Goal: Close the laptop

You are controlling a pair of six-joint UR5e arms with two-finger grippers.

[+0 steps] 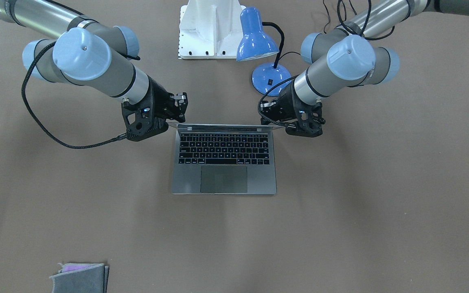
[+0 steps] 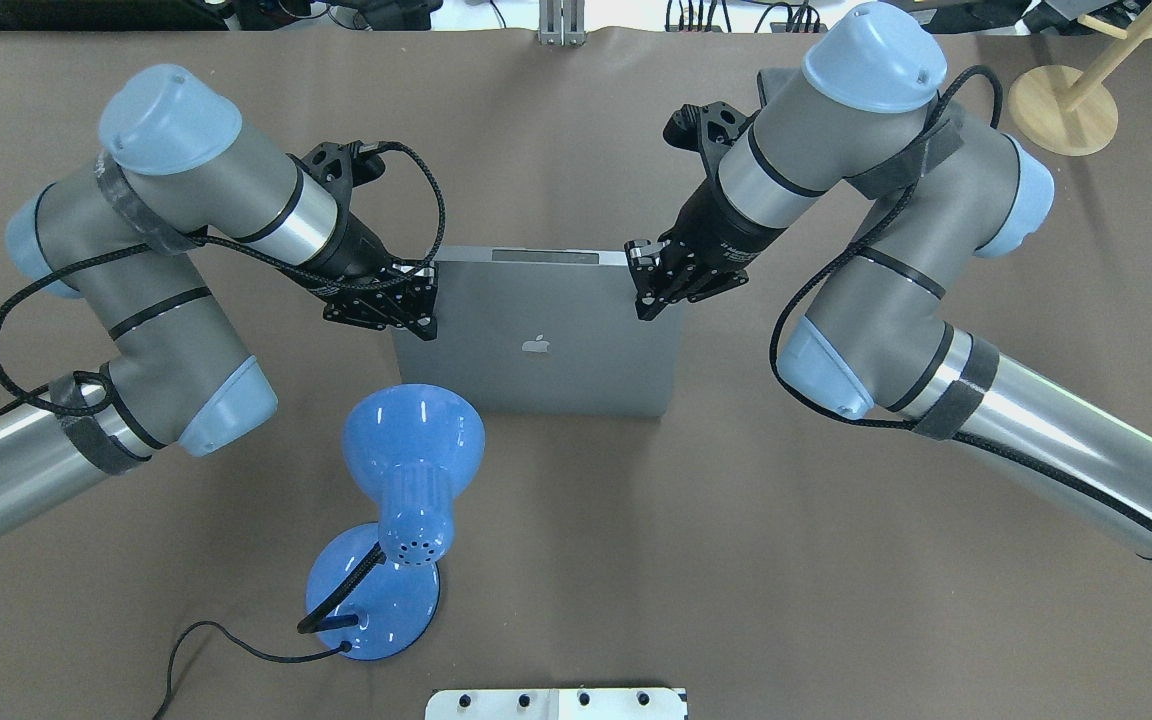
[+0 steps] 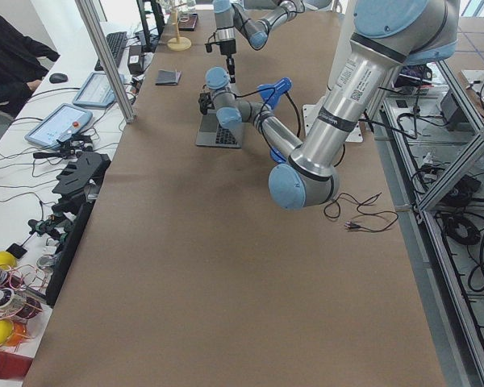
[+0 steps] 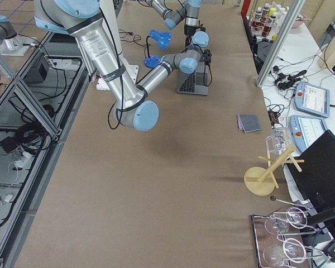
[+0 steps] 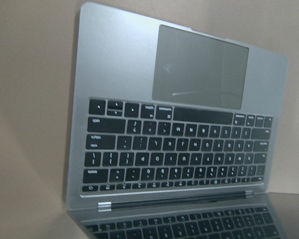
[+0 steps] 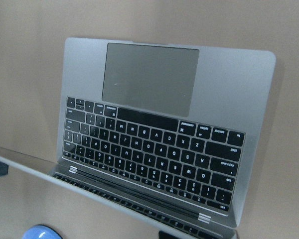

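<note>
The grey laptop (image 1: 224, 179) stands open in the middle of the table, keyboard facing away from me. Its lid (image 2: 536, 345) with the apple logo leans up toward me. My left gripper (image 2: 424, 305) sits at the lid's upper left corner, touching its back edge, and looks shut and empty. My right gripper (image 2: 644, 290) sits at the upper right corner the same way, and looks shut and empty. In the front view the left gripper (image 1: 268, 110) and right gripper (image 1: 180, 106) flank the lid's top edge. Both wrist views show the keyboard and trackpad (image 5: 202, 69) (image 6: 149, 77); dark fingertips show at the edges of the right one.
A blue desk lamp (image 2: 411, 440) stands just behind the lid on my left, its cable trailing off. The white robot base (image 1: 208, 28) is behind it. A folded grey cloth (image 1: 79, 278) lies at the far edge. A wooden stand (image 2: 1061, 95) is far right.
</note>
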